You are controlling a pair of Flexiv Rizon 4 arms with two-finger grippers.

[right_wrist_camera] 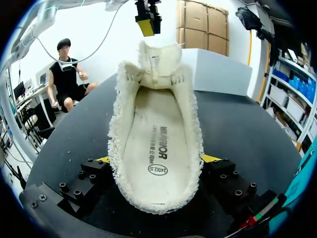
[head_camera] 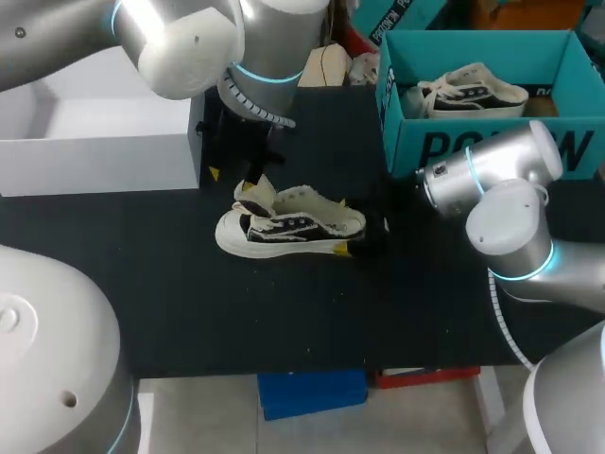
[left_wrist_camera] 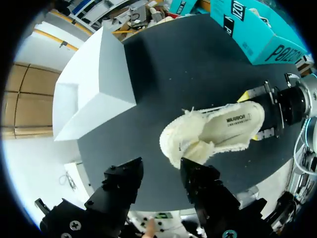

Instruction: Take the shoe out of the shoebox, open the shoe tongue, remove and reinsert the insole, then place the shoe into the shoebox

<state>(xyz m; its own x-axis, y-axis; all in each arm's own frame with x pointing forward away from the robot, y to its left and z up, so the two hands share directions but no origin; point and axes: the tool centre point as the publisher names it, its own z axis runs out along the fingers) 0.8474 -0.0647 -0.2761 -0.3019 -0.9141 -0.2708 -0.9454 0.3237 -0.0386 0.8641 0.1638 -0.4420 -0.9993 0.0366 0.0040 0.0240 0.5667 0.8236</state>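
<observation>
The shoe (head_camera: 288, 225) sits sole-down on the bench (head_camera: 284, 322). Its heel is pinched between the right jaws, one yellow tip pressed to each side, and the insole (right_wrist_camera: 154, 148) shows inside. The left jaws hang wide apart just above the raised tongue (right_wrist_camera: 158, 59), holding nothing. Beyond the right jaws stands the shoebox (head_camera: 402, 137) with a second shoe (head_camera: 473, 93) in it. A white box (head_camera: 95, 142) stands beside the left jaws.

The shoe (head_camera: 288, 227) lies near the middle of the table (head_camera: 142, 284), toe to the left and heel to the right. The right gripper (right_wrist_camera: 157, 163) grips the heel from both sides. The left gripper (left_wrist_camera: 158, 173) hangs spread above the toe end. At the far right stands the shoebox (head_camera: 473, 147) with a second shoe (head_camera: 473, 92) in it, and at the far left a box (head_camera: 104, 142).
</observation>
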